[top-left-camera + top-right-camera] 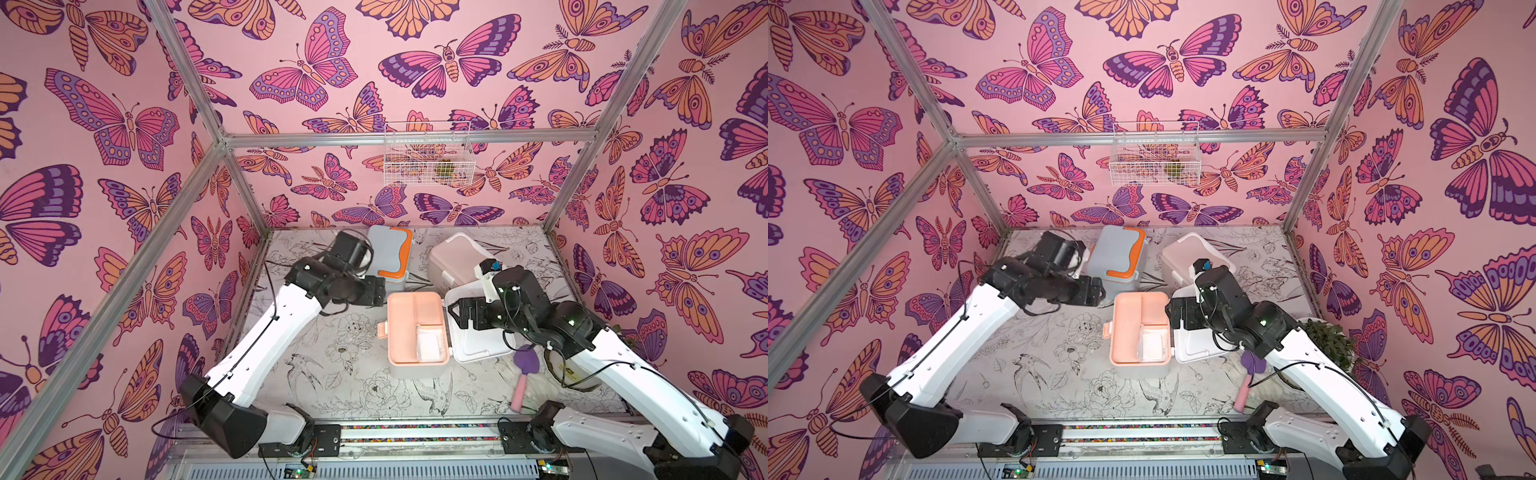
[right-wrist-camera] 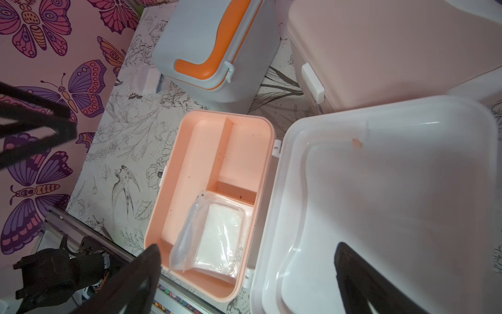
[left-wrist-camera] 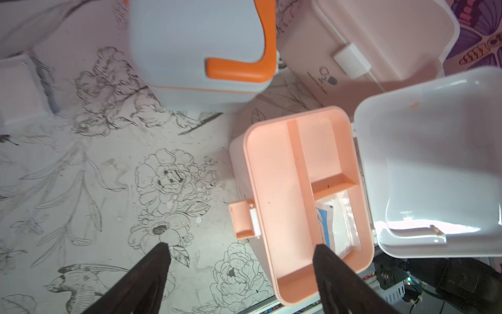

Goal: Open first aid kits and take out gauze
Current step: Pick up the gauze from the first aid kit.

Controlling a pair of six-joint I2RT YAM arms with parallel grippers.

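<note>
Right up against the lens in the left wrist view is the left gripper (image 3: 241,246): dark fingers spread wide, nothing between them, hanging over the table (image 3: 108,190) on the latch side of the white kit (image 3: 237,163). The right gripper (image 2: 248,246) is the same deal. Its jaws are about as wide as they go and empty, and it hovers over the seam between the peach tray (image 2: 190,168) and the lid (image 2: 380,204).

That lid is thrown all the way back on its hinges toward the right arm, which is why the tray is wide open from above. The gauze packet (image 2: 217,236) sits in the small corner compartment on the robot's side, tucked against the divider and a bit rumpled along one edge. My guess is the left arm goes for it, since it's the one on the move. The right looks to be staying more or less put by the lid.

The light blue kit (image 1: 388,249) and dusty pink kit (image 1: 453,253) sit at the back, both with lids down. What looks like a second packet (image 2: 148,80) lies on the table just beside the blue one. A slippery flat bag in a walled corner could be a fiddly pinch.
</note>
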